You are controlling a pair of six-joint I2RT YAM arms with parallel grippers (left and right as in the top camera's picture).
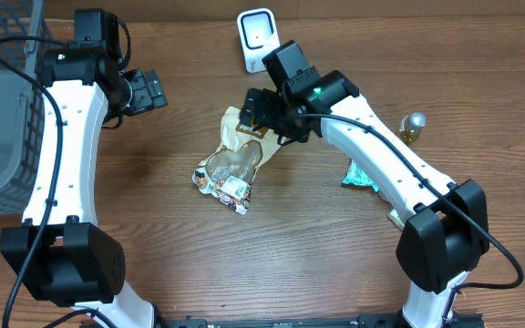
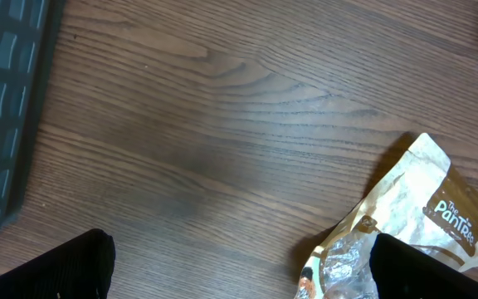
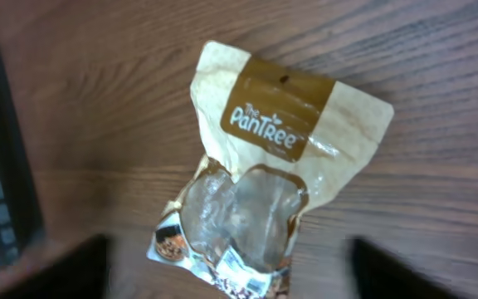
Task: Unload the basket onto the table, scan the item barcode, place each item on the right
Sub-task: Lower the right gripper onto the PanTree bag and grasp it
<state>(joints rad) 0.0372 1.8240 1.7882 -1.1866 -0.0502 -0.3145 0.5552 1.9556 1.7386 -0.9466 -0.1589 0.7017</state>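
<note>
Snack pouch lies ungrasped on table; right gripper above it, jaws wide; left gripper likewise wide. Scan outstanding.

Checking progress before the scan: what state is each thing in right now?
Snack pouch: lying crumpled on the table, not gripped.
Left gripper: open, empty.
Right gripper: open, over the snack pouch's top end.
Scanner: upright, nothing held to it.
Teal packet: lying flat, partly hidden.

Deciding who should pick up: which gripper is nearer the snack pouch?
Right. The right gripper hovers over the top of the pouch; the left gripper sits off to its left, apart.
</note>
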